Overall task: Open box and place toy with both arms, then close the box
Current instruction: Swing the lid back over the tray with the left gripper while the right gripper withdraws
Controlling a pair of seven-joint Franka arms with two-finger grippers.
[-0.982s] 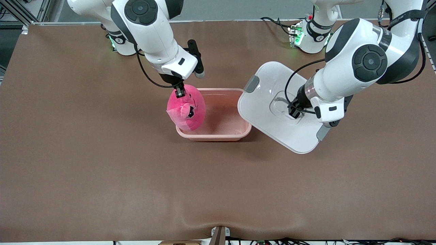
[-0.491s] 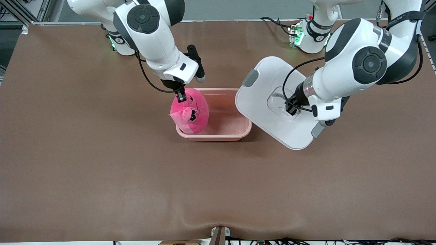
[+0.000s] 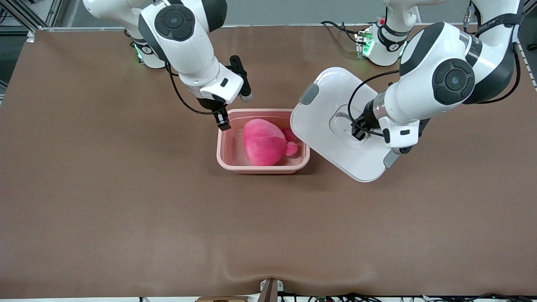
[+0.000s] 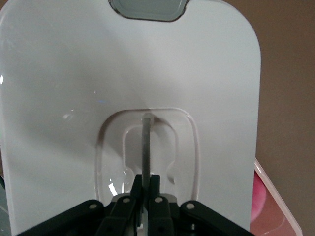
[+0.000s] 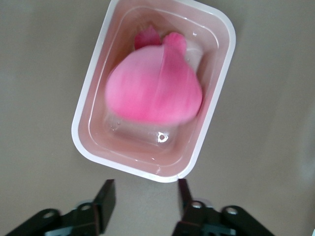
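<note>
Lying inside the open pink box (image 3: 263, 167), just above the middle of the front view, the hot-pink toy (image 3: 265, 147) fills most of the tub's floor, its small rounded parts pointing toward the left arm's end of the tabletop (image 3: 126, 209). In the right wrist view the toy (image 5: 155, 91) shows as a soft blurred mound within the box (image 5: 93, 118), whose rim is bare all round.

The right hand (image 3: 222, 120) hangs over the box's corner toward the right arm's end, upper centre of the front view, with its fingers spread and nothing between them; the right wrist view shows both black fingers (image 5: 105, 196) apart at the bottom edge of that frame, the brown tabletop visible between them.

The white lid (image 3: 331, 126) is off the box and sits tilted right of centre in the front view, one edge overlapping the box's rim at the left arm's end. A grey clip (image 3: 309, 93) shows at its upper corner and another (image 3: 389, 158) at its lower one. The left hand (image 3: 357, 131) reaches down into the lid's recessed middle, and the left wrist view shows its fingers (image 4: 127, 204) pressed together on the clear handle (image 4: 146, 147), pinching it.
</note>
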